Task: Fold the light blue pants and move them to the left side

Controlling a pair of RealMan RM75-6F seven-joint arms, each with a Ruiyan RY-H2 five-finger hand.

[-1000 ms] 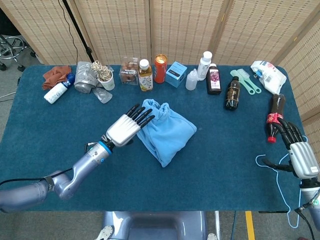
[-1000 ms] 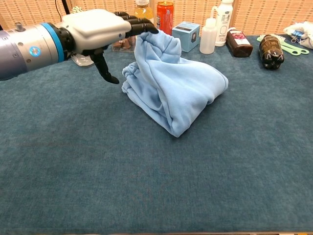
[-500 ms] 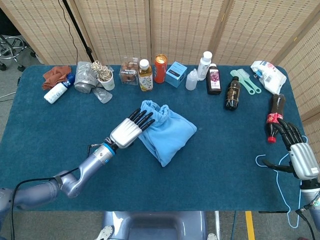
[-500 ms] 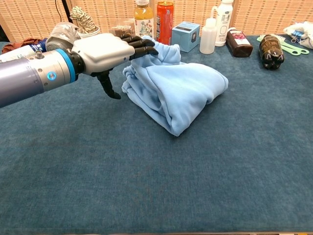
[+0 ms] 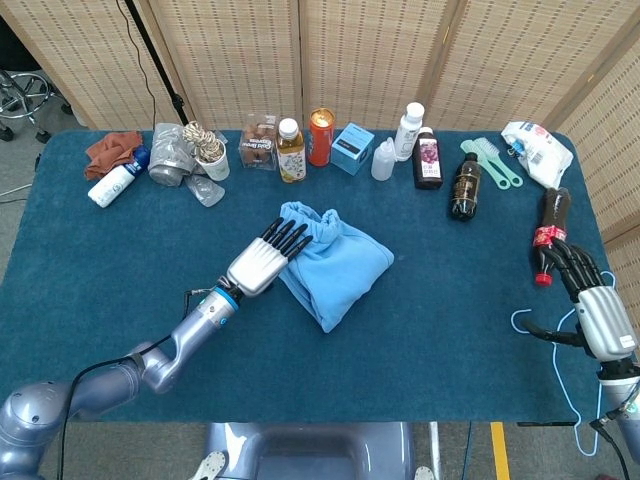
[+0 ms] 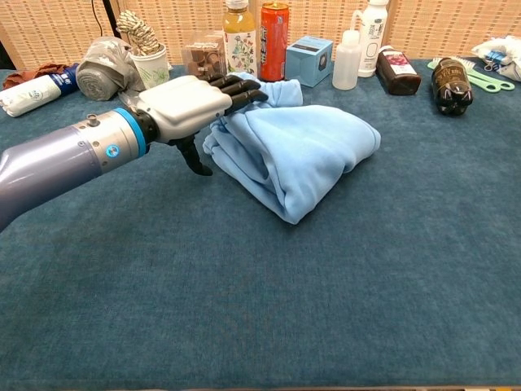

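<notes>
— So where are the light blue pants (image 5: 335, 262)?
— Bundled mid-table; the left hand (image 5: 263, 262) rests flat on their edge, fingers extended.
— Right hand (image 5: 592, 300)?
— Empty, fingers apart, near the table's right edge.

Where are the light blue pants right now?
In the head view, the pants lie bunched mid-table, left hand touching their left edge.

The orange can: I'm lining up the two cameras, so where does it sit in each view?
Head view: orange can stands in the back row, left of centre, behind the light blue pants.
Chest view: orange can at the top edge, just right of the juice bottle.
Shared landmark: the blue box right of it.
</notes>
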